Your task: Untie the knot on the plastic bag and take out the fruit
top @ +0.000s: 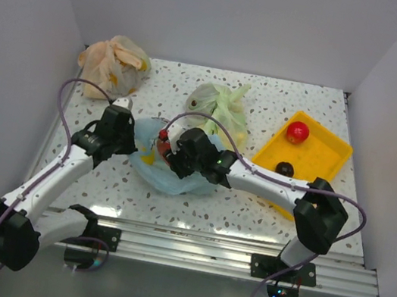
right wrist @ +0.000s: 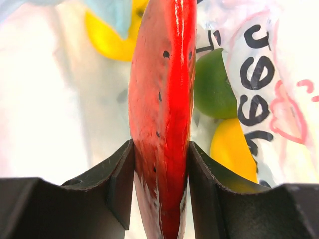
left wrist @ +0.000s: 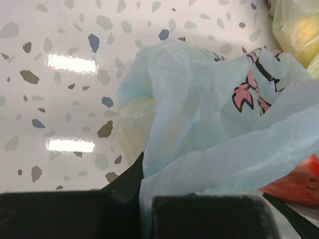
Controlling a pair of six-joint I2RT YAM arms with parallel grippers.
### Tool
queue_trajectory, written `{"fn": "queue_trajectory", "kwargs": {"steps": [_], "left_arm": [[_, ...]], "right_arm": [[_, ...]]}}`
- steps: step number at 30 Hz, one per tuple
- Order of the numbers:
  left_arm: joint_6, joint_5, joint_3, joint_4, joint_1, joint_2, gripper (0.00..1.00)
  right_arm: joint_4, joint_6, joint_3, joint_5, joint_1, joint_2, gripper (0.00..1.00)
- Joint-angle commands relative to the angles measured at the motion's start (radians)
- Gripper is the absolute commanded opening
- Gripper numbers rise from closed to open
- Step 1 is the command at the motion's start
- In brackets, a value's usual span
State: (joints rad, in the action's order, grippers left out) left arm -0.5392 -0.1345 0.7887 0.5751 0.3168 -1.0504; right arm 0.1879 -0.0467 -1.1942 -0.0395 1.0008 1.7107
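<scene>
The light blue plastic bag (top: 167, 174) lies open at the table's middle, and no knot shows. My left gripper (top: 132, 139) is shut on the bag's left edge (left wrist: 199, 164), blue film pinched between its jaws. My right gripper (top: 169, 153) is shut on the red watermelon slice (right wrist: 162, 109), held edge-on just over the bag's mouth (top: 163, 138). A green round fruit (right wrist: 214, 84) and two yellow fruits (right wrist: 234, 149) lie inside the bag. A red apple (top: 297, 132) and a dark purple round fruit (top: 284, 168) sit in the yellow tray (top: 330, 152).
A pale green tied bag (top: 221, 106) lies behind the blue bag. An orange bag (top: 114, 60) sits at the back left corner. White walls close the table on three sides. The metal rail (top: 226, 253) runs along the near edge.
</scene>
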Motion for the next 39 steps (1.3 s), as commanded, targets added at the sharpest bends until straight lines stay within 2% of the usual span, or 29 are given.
{"fn": "queue_trajectory", "kwargs": {"steps": [1, 8, 16, 18, 21, 23, 26, 34, 39], "left_arm": [[0.024, -0.062, 0.072, 0.002, 0.004, -0.003, 0.0], [0.033, -0.083, 0.119, 0.022, 0.004, -0.025, 0.0], [0.016, 0.009, 0.012, -0.009, 0.004, 0.013, 0.0], [0.019, 0.024, -0.012, -0.017, 0.004, 0.026, 0.0], [0.028, 0.036, -0.042, -0.024, 0.004, 0.047, 0.0], [0.031, 0.041, -0.061, -0.03, 0.004, 0.061, 0.0], [0.033, 0.045, -0.081, -0.034, 0.004, 0.072, 0.0], [0.045, 0.09, -0.118, -0.078, 0.004, 0.093, 0.0], [0.053, 0.11, -0.132, -0.09, 0.004, 0.112, 0.0]], "right_arm": [[0.074, -0.033, 0.013, 0.059, -0.005, -0.066, 0.0], [0.096, -0.036, 0.012, 0.142, -0.004, -0.152, 0.0], [0.024, 0.011, -0.134, 0.204, -0.004, -0.258, 0.01], [0.034, 0.018, -0.185, 0.162, -0.004, -0.264, 0.01], [0.054, 0.004, -0.22, 0.003, -0.007, -0.292, 0.0], [0.065, -0.01, -0.209, -0.17, -0.014, -0.315, 0.0], [0.122, -0.001, -0.168, -0.292, -0.082, -0.345, 0.0], [0.145, 0.195, 0.065, -0.356, -0.477, -0.431, 0.01], [0.096, 0.321, 0.18, -0.326, -0.666, -0.424, 0.0]]}}
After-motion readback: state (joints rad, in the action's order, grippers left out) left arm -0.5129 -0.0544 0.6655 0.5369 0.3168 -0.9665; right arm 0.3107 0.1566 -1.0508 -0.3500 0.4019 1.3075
